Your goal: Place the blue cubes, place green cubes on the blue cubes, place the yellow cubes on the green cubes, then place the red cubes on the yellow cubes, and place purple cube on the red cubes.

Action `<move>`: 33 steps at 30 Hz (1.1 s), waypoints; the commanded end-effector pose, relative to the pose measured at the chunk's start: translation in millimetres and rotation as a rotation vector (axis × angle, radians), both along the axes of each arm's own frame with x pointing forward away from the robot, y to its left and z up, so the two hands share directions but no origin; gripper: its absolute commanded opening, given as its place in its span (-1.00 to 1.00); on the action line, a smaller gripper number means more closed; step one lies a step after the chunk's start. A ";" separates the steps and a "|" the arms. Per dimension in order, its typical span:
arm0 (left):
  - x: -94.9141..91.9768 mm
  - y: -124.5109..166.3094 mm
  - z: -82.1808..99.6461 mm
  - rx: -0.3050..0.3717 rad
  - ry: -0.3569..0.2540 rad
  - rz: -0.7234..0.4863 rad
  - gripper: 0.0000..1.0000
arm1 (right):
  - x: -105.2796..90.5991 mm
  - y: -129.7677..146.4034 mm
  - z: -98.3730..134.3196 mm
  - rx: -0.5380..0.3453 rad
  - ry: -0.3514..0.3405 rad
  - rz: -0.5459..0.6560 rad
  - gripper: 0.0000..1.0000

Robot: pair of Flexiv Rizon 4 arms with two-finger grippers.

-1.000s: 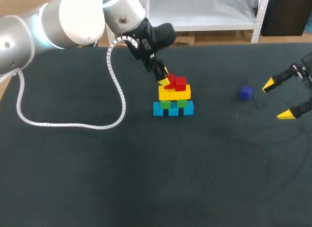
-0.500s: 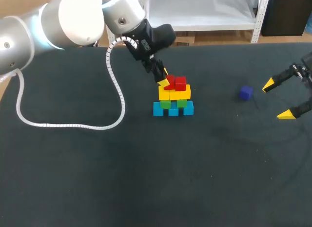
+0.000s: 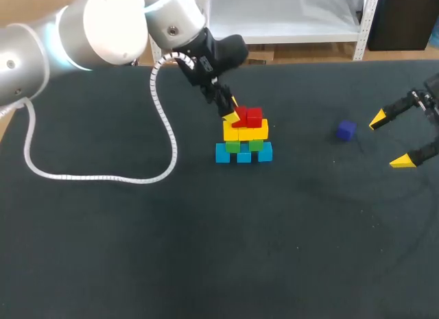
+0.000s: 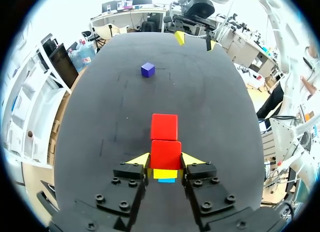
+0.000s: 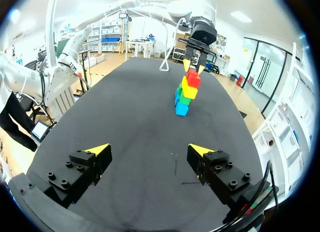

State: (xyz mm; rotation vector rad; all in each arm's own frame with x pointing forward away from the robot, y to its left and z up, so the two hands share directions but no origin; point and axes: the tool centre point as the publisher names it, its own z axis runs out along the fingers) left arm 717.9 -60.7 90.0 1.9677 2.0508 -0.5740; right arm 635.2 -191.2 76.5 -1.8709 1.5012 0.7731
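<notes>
A cube stack stands mid-table: blue cubes [image 3: 243,154] at the base, green cubes [image 3: 233,146] on them, yellow cubes [image 3: 255,130] above. A red cube [image 3: 254,117] rests on the yellow layer. My left gripper [image 3: 233,113] is shut on a second red cube [image 4: 165,154] right beside it, over the yellow cube [image 4: 165,173]. The other red cube [image 4: 164,126] lies just ahead of the fingers. The purple cube [image 3: 346,130] sits alone on the mat to the right. Beyond it my right gripper [image 3: 391,139] stands open and empty, facing the stack [image 5: 186,95].
A white coiled cable [image 3: 103,175] from the left arm loops across the dark mat [image 3: 206,250] at the left. The purple cube [image 4: 147,69] lies between the stack and my right gripper [image 4: 196,41].
The left gripper and its red cube have barely shifted at the top of the stack. The right arm and the purple cube are where they were.
</notes>
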 end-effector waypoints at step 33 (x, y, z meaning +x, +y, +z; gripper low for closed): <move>0.9 -1.8 -2.6 0.003 0.010 -0.006 1.00 | 0.5 0.0 -0.3 0.002 0.000 0.001 1.00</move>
